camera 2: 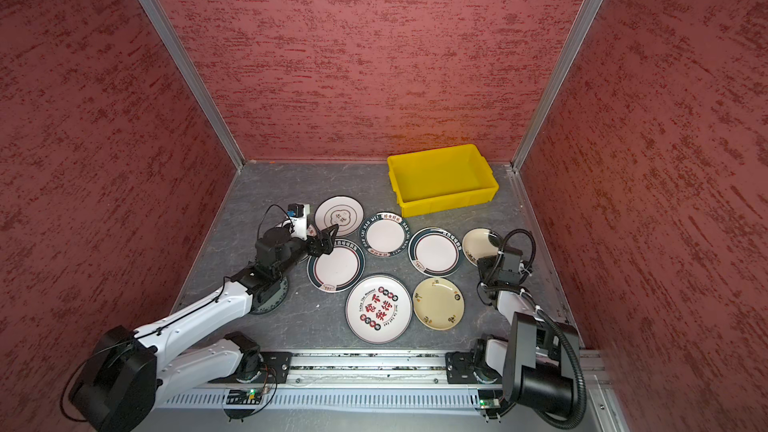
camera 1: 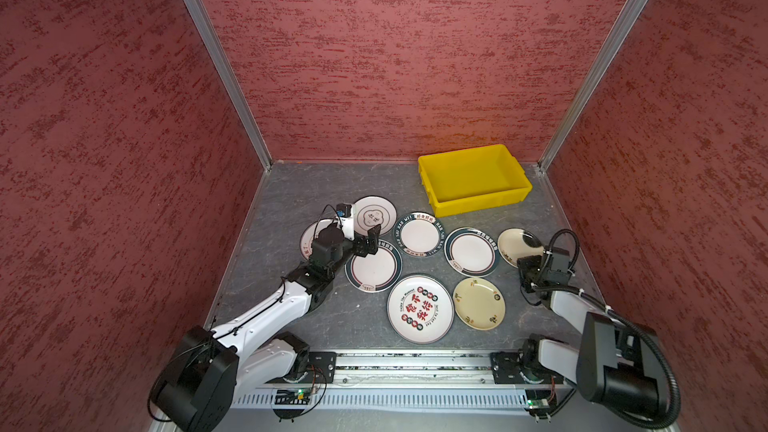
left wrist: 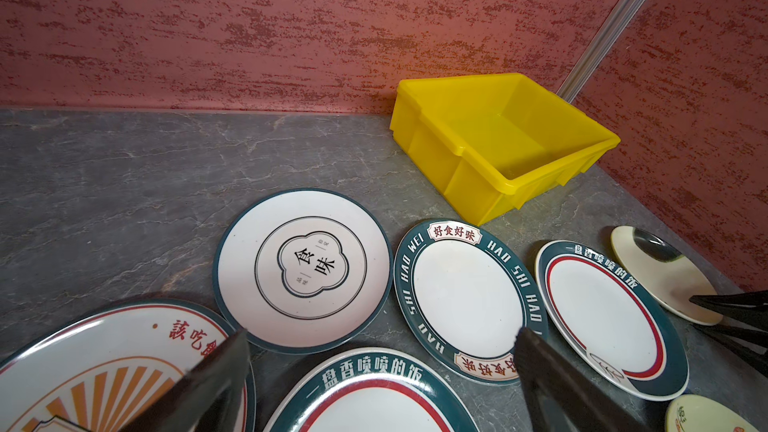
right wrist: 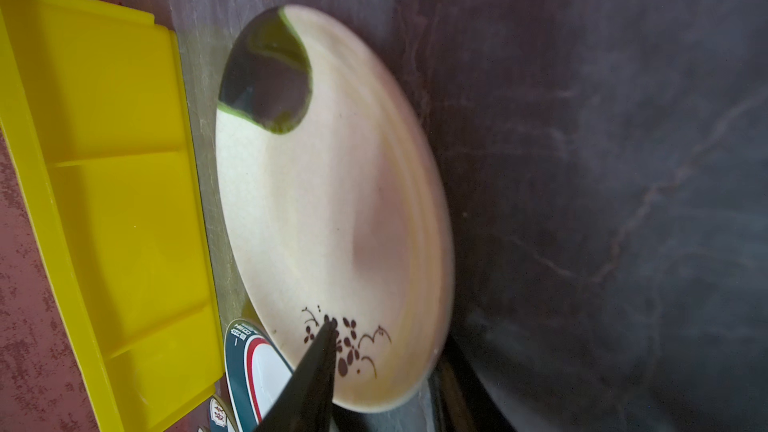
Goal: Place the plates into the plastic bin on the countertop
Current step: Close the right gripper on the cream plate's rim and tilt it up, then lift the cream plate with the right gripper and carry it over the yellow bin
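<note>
The cream plate (right wrist: 332,201) lay on the countertop (camera 1: 332,184), its near rim straddled by the right gripper (right wrist: 390,347). One finger was laid over the brown flower print and the other was tucked below the rim. Whether the rim was truly clamped could not be told. The bin (camera 1: 478,201), empty, stood beyond that gripper by the back wall (camera 1: 374,56).

The right arm (camera 1: 573,305) was folded, wrist bent low. The left arm (camera 1: 266,313) was stretched forward. The left gripper (camera 1: 370,243) was held with jaws spread wide and nothing between them, over the far edge of a green-rimmed plate (camera 1: 374,270). More plates (camera 1: 419,309) lay flat between the grippers.

The straddled rim was shown best by the right wrist view. A sunburst plate (left wrist: 104,367) was plain in the left wrist view but mostly covered in both top views.
</note>
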